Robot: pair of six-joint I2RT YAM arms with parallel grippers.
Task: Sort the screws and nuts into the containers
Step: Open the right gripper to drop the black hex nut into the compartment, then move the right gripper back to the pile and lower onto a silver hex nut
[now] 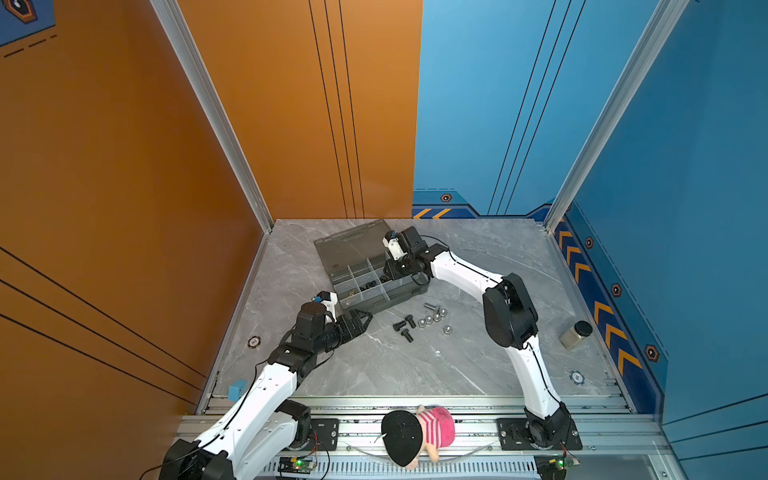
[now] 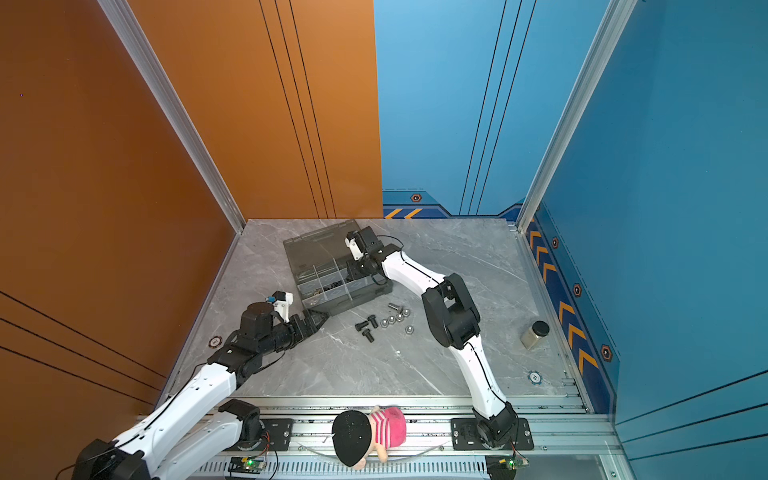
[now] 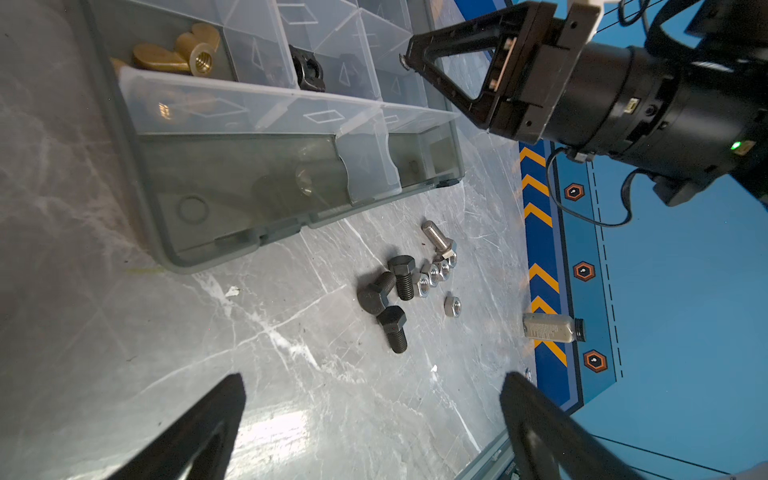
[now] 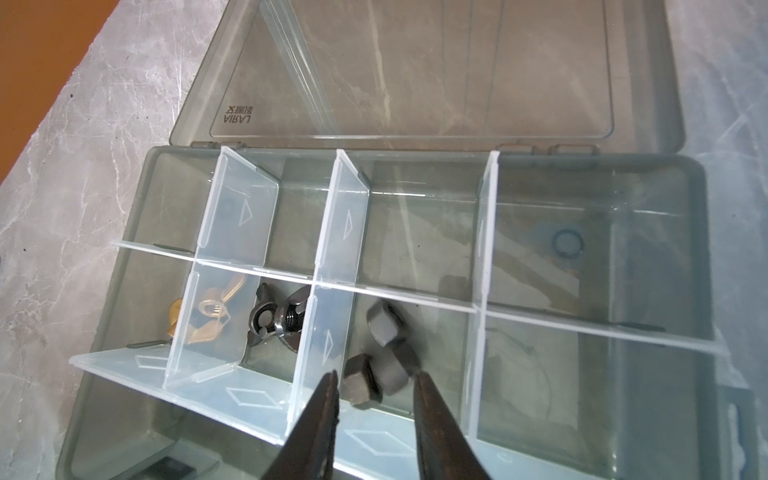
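Mirr. "LARIA" on case lid (image 4: 415, 75)

Black screws (image 3: 401, 277), silver nuts (image 3: 432, 274) lie loose together — organiser cells (image 4: 415, 232) hold wing nuts (image 4: 272, 323).

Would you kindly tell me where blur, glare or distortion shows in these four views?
Left wrist view: the left gripper is blurred near the lens, and white glare sits on the table; the screws are sharp. Right wrist view: the right gripper is soft, the organiser case sharp. Both top views: even light, frame posts splay outward.
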